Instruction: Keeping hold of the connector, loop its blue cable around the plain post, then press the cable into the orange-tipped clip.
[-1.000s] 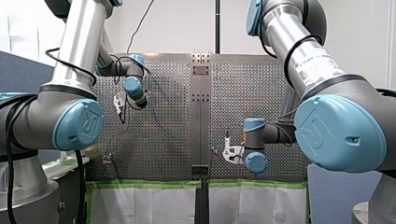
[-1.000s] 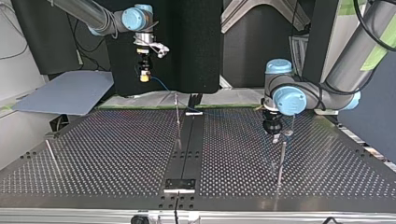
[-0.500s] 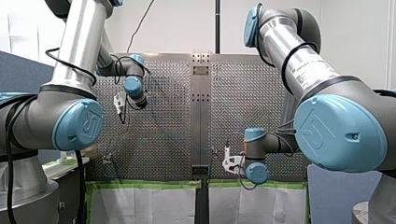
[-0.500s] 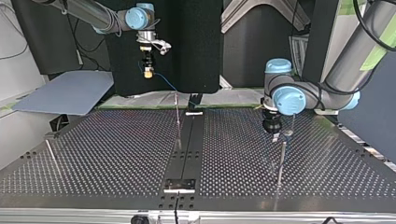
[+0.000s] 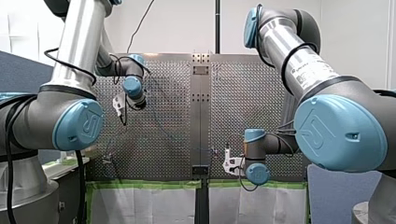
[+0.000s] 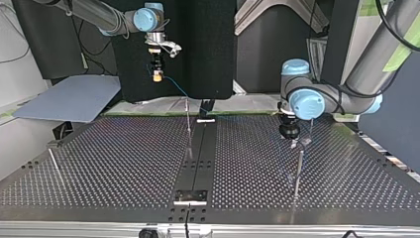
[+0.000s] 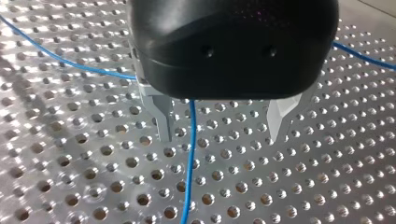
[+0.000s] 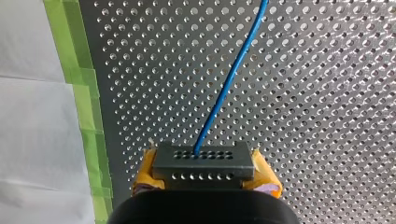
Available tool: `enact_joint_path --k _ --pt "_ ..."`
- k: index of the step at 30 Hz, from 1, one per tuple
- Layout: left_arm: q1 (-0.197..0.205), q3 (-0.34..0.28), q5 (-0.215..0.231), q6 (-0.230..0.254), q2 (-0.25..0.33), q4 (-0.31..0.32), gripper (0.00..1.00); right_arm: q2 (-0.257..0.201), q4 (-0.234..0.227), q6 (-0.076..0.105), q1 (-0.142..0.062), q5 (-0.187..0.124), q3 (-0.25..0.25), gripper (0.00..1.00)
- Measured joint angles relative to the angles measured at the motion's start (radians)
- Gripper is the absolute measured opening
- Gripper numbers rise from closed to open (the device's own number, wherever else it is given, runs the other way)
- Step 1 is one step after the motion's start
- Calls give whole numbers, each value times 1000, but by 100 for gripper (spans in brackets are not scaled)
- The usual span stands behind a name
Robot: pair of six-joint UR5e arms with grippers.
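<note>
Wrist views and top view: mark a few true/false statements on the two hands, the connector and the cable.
1. The right hand is shut on the connector. True.
2. The left hand clamps the blue cable. False: its fingers stand apart, and the cable runs between them ungripped.
3. The right hand's pads are yellow. True.
4. In the top view, the left hand hangs higher than the right hand. False: the left hand is low over the perforated table, and the right hand is high above it.
</note>
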Motion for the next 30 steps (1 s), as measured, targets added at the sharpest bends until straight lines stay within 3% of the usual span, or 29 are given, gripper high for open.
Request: enact_joint_path --k 11,24,30 --pt "27 -64 11 -110 39 106 100 1 -5 1 0 -3 -1 0" --pt "60 -89 -19 -230 50 169 100 1 0 1 0 -5 -6 0" --pt "67 -106 -55 -253 50 190 100 1 2 1 0 -5 -8 0"
